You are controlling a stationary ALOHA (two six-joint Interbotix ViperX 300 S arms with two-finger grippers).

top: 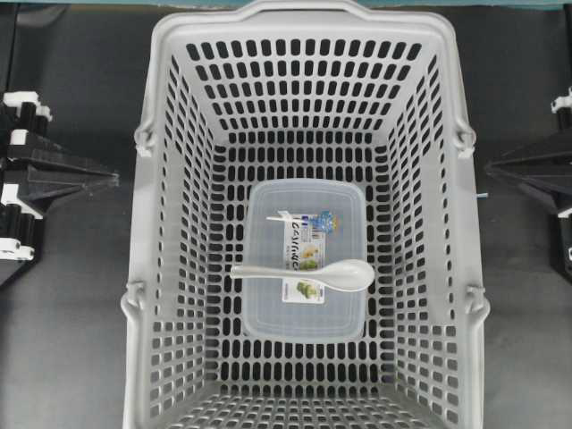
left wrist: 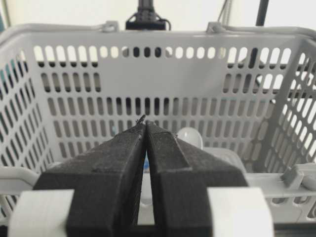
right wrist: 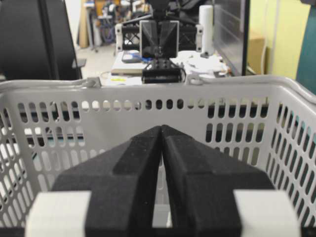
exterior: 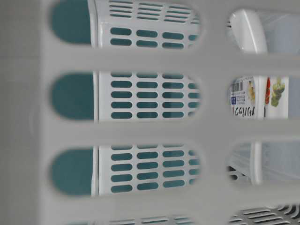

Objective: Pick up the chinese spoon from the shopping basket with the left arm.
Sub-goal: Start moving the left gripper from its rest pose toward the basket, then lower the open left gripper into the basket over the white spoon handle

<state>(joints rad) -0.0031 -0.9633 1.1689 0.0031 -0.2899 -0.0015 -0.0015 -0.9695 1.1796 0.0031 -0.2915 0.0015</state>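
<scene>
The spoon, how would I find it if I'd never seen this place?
Look inside the big grey shopping basket. A clear food container sits on its floor, and the chinese spoon lies across its lid. It is plain glossy white, unlike the see-through, labelled box.

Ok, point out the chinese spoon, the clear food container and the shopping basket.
chinese spoon [top: 353, 273]: overhead view, on its oval bowl.
clear food container [top: 268, 313]: overhead view, on the bare lid left of the printed label.
shopping basket [top: 170, 268]: overhead view, on its left slotted wall.
</scene>
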